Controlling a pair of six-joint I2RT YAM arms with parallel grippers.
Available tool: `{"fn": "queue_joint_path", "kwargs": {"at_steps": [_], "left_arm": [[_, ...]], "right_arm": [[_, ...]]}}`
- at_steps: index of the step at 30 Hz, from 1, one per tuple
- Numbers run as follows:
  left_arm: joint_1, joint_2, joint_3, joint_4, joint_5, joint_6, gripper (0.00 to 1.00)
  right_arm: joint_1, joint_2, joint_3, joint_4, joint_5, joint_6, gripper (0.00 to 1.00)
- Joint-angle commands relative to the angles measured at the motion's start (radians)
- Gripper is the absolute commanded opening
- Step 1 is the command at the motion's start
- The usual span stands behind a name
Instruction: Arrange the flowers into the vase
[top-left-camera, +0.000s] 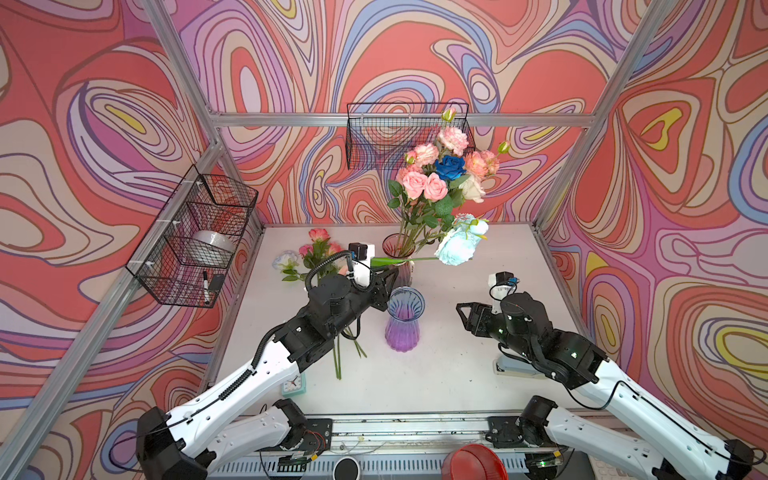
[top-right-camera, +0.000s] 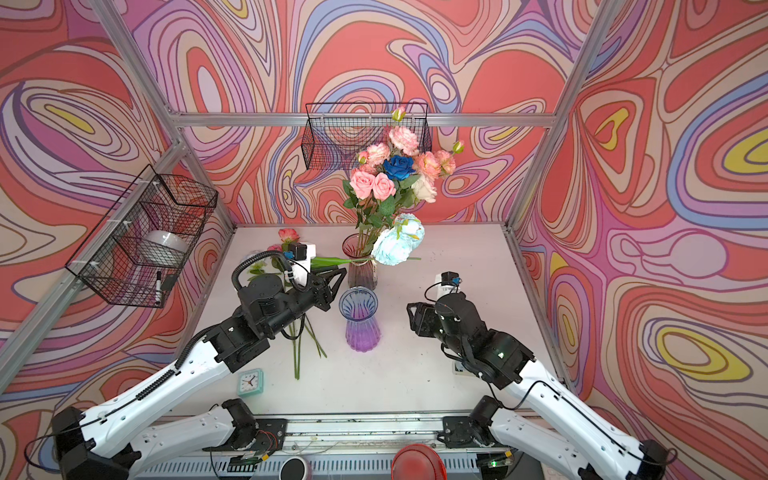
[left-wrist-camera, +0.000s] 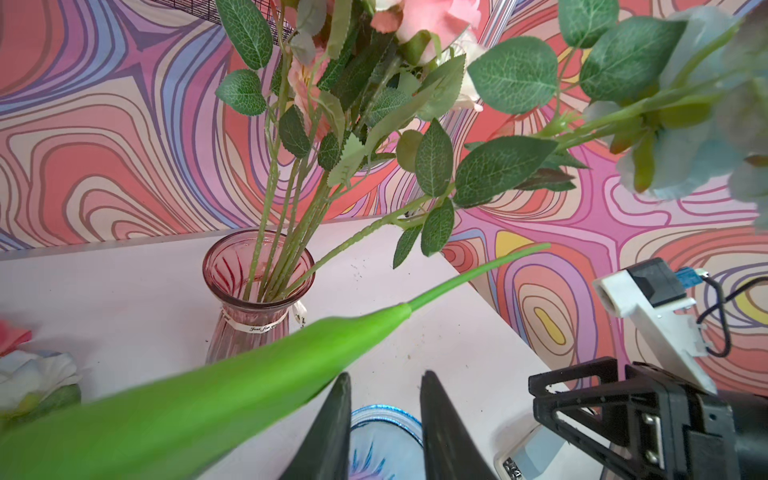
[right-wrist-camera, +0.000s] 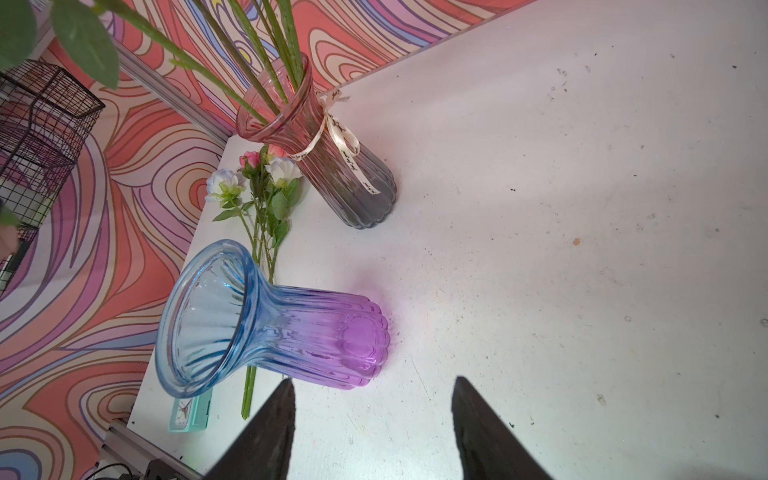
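Narrowly parted, the left fingers (left-wrist-camera: 328, 424) show only blue glass (left-wrist-camera: 386, 415) between them; the bright green stem (left-wrist-camera: 357, 328) of the tulip runs beside them, not in their gap, the pale blue peony-like bloom (top-right-camera: 395, 247) leaning out of the bouquet (top-left-camera: 432, 183). Best grip the stem, tilt it upright and thread its end into the pink ribbed glass vase (left-wrist-camera: 241, 338).

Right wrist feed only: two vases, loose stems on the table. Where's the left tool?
Observer: The left tool is by the rim of the blue vase, jaws apart, nothing between them.
Operator: Is it carrying a flower?
Observer: Not between the jaws: a tulip lies level across the pink vase, stem alongside the tool.
Operator: Pink vase contents?
Observer: Pink, peach and pale blue blooms plus one deep blue rose.
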Motion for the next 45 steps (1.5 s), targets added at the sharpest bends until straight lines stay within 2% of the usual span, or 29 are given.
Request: {"fn": "queue_joint_path", "kwargs": {"at_steps": [1,3,5,10,13,15,17,18,20,22,27,29,34,36,40,45], "left_arm": [[-0.002,-0.044,0.039,-0.083,-0.018,0.052,0.28],[-0.002,-0.068,0.037,-0.109,-0.030,0.048,0.29],[-0.002,-0.091,0.038,-0.137,-0.037,0.031,0.34],[-0.001,-0.133,0.080,-0.302,-0.110,-0.050,0.56],[0.001,-0.161,0.072,-0.387,-0.175,-0.104,0.59],[0.035,-0.162,0.065,-0.437,-0.182,-0.160,0.60],[0.123,-0.158,0.041,-0.479,-0.115,-0.246,0.61],[0.185,-0.157,0.010,-0.479,-0.043,-0.298,0.61],[0.307,-0.162,-0.071,-0.432,0.102,-0.402,0.61],[0.388,-0.157,-0.166,-0.355,0.220,-0.485,0.62],[0.407,-0.109,-0.217,-0.301,0.239,-0.509,0.74],[0.410,-0.075,-0.220,-0.297,0.240,-0.517,0.75],[0.413,-0.031,-0.258,-0.266,0.211,-0.551,0.77],[0.415,-0.035,-0.275,-0.252,0.211,-0.557,0.77],[0.414,-0.053,-0.290,-0.256,0.215,-0.551,0.77],[0.415,-0.091,-0.316,-0.279,0.227,-0.551,0.77]], "right_arm": [[0.006,-0.007,-0.010,0.013,0.008,-0.004,0.62],[0.005,-0.007,-0.006,0.010,0.008,-0.006,0.62],[0.005,-0.007,-0.005,0.007,0.010,-0.008,0.62],[0.006,-0.016,-0.007,0.006,0.011,-0.008,0.62],[0.005,-0.024,-0.014,0.008,0.016,-0.006,0.62],[0.006,-0.024,-0.017,0.011,0.015,-0.006,0.62],[0.005,-0.023,-0.019,0.011,0.017,-0.005,0.62],[0.006,-0.023,-0.019,0.013,0.016,-0.006,0.62],[0.006,-0.023,-0.025,0.016,0.011,-0.006,0.63],[0.005,-0.007,-0.037,0.038,-0.036,-0.035,0.65],[-0.011,0.151,-0.043,0.049,-0.115,-0.062,0.67],[-0.046,0.190,-0.059,0.088,-0.134,-0.060,0.66],[-0.320,0.308,-0.148,0.295,-0.367,-0.024,0.53],[-0.385,0.378,-0.160,0.376,-0.385,-0.019,0.44],[-0.444,0.580,-0.106,0.495,-0.435,-0.026,0.31],[-0.484,0.787,-0.010,0.485,-0.370,-0.038,0.25]]}}
